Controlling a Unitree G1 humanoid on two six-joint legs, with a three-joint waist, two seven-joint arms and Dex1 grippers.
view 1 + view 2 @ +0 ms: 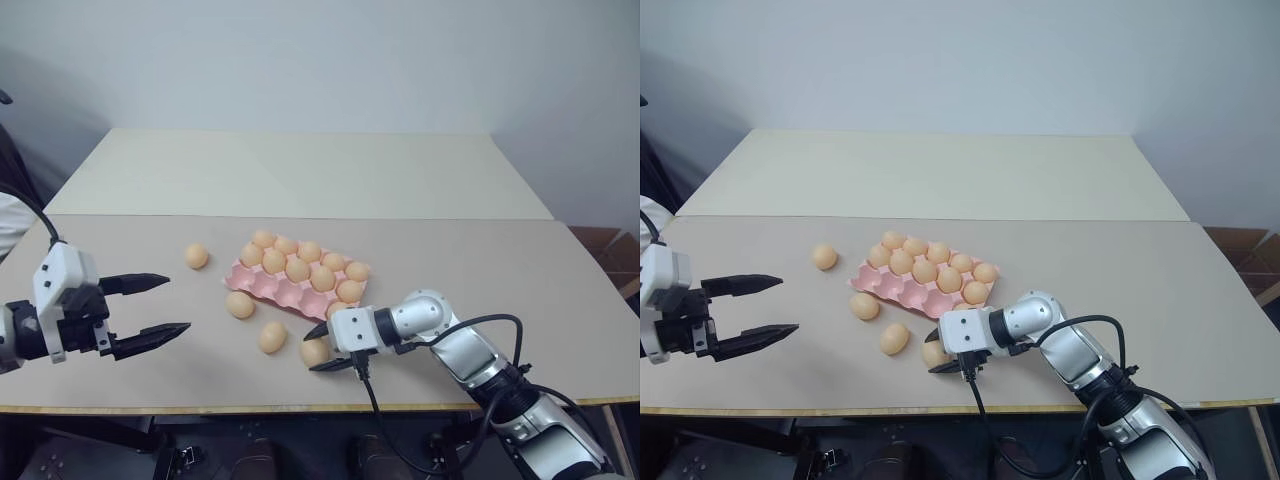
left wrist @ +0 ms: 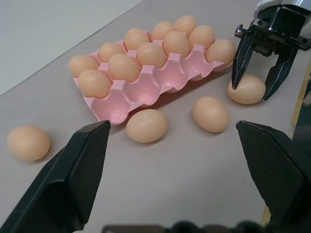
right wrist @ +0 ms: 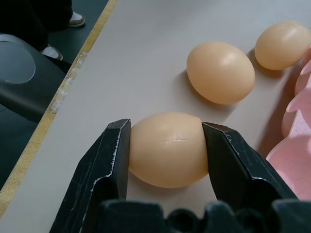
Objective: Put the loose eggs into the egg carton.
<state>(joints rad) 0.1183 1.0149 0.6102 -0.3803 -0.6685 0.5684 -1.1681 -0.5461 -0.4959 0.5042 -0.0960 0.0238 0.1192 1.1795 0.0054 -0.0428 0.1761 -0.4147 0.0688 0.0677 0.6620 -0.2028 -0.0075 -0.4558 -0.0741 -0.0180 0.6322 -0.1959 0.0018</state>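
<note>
Clamping a pale orange-tan oval loose egg (image 3: 167,149) between its two black fingers, the right gripper (image 1: 330,347) sits low on the beige table (image 1: 560,290) near the front edge, the egg resting on the surface with a pad pressed on each of its long ends, so the long axis runs across the jaws. Key relation: the flat pink moulded egg carton (image 1: 262,285) lies just beyond and slightly left of this gripper, its near row of cups empty except for an egg in the right-end cup and the closest empty cups just beside the held egg. Judged next move is a short lift and carry away from the table edge into one of those cups. Three more loose eggs lie on the table: one (image 1: 272,336) just left of the held one, one (image 1: 240,304) touching or nearly touching the carton's front left corner, one (image 1: 196,256) apart off the carton's left end. Left gripper (image 1: 150,308) hovers wide open and empty, well left of the eggs, nearer to that far-left egg than the right arm is.
</note>
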